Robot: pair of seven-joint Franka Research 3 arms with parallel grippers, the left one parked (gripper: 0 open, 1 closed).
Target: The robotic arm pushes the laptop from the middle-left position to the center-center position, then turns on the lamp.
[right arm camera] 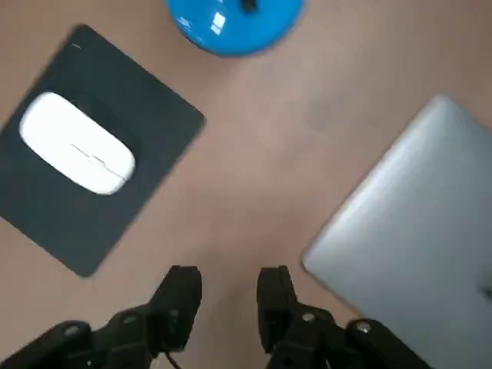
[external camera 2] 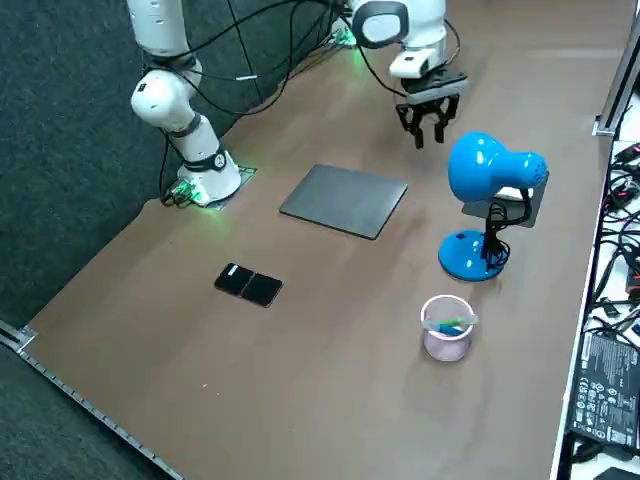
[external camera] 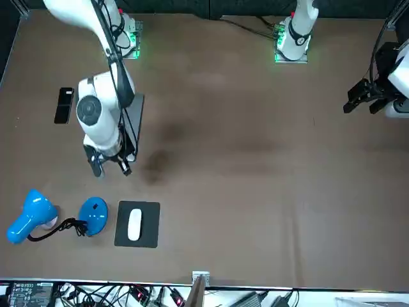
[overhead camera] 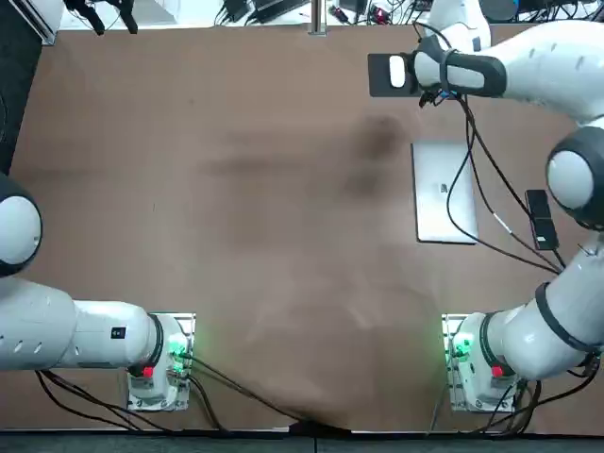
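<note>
Laptop [external camera 2: 345, 200], lid shut, lies flat on the brown table [external camera 2: 330, 390]. It sits in the right half of the overhead view at mid-height, and at centre-left of the front view, where the arm covers part of it. Above its short edge toward the top of the overhead view, the right gripper [external camera 2: 428, 132] hangs over bare table. The gripper is between the laptop and the black mouse pad [right arm camera: 150, 127] that carries a white mouse [right arm camera: 77, 152], and it touches neither. Its fingers [right arm camera: 181, 296] stand a little apart with nothing between them.

A blue desk lamp [external camera 2: 490, 175] stands at the upper right of the side view, its round base near the mouse pad. A dark phone [external camera 2: 250, 284] lies well apart on the laptop's other side.

The laptop looks like a stiff, thin metal slab, fairly heavy for its thickness, with a smooth lid that fingertips would probably slip on. It should slide as one piece over the table and is not something to pinch or lift. The best contact is likely low against the long edge facing the phone, near that edge's middle. A push nearer a corner would probably spin the laptop instead of carrying it toward the centre. To reach that edge, the gripper would first have to come round the laptop and drop beside it.
</note>
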